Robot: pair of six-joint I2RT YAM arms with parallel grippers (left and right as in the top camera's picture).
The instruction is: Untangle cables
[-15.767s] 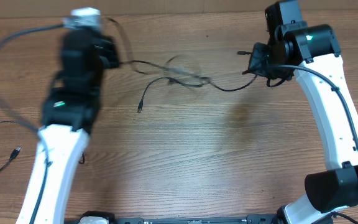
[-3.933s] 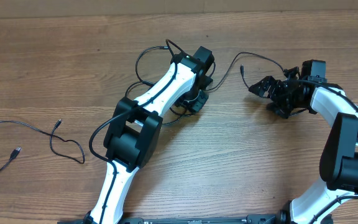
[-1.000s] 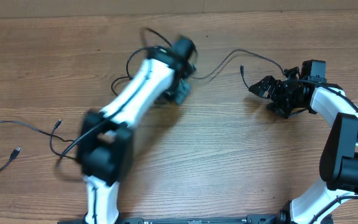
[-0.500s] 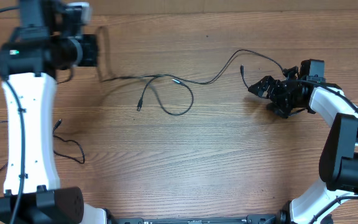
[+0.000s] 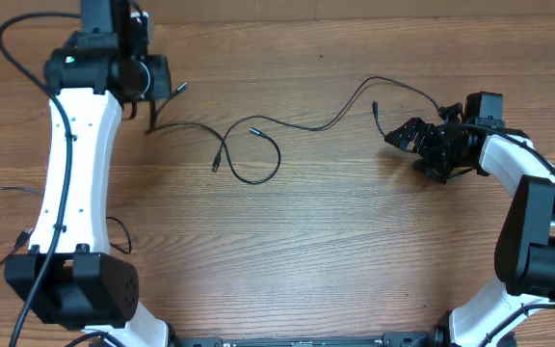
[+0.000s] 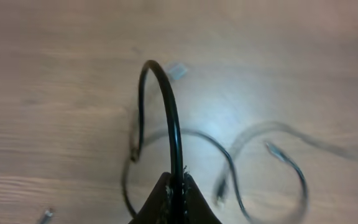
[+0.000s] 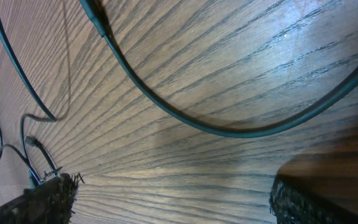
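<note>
Cables [image 5: 308,127] loose on table [image 5: 306,251]; left gripper [image 6: 174,186] pinches one.

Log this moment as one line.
left gripper: shut on cable | right gripper: open, empty | another cable: lying apart, left edge
</note>
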